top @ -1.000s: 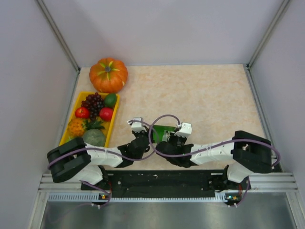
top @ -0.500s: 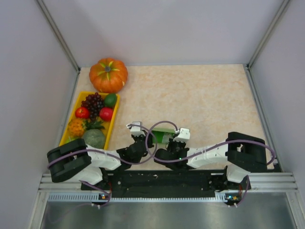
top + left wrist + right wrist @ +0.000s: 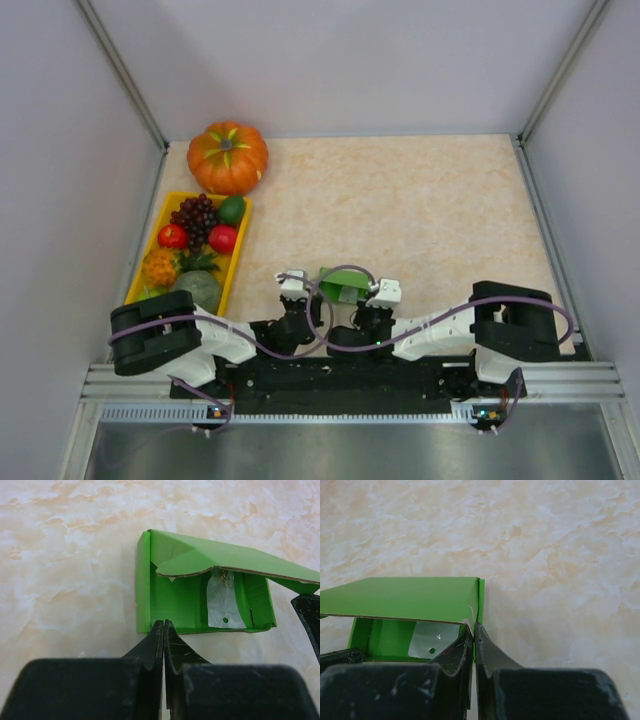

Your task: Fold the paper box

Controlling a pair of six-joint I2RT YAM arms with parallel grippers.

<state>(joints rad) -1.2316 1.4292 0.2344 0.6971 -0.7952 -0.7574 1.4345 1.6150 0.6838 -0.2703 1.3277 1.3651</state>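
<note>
The paper box (image 3: 343, 284) is bright green card, partly folded, lying on the marbled table close to the arm bases. Its lid flap (image 3: 225, 562) hangs over an open interior with a clear plastic bag lying in it. My right gripper (image 3: 474, 626) is shut on the box's right side wall (image 3: 480, 597), with the card's edge running down between the fingers. My left gripper (image 3: 164, 623) is shut with nothing visible between its fingers. Its tips rest against the box's near bottom edge, close to the left wall (image 3: 143, 580).
An orange pumpkin (image 3: 228, 157) sits at the table's back left corner. In front of it a yellow tray (image 3: 147, 247) holds grapes, red fruit and a small green fruit (image 3: 232, 209). Grey walls close in the left, right and back; the black base rail (image 3: 340, 375) runs along the near edge.
Both grippers have drawn back toward the arm bases, and the green box has come with them, a little nearer the table's front edge. Both stayed shut.
</note>
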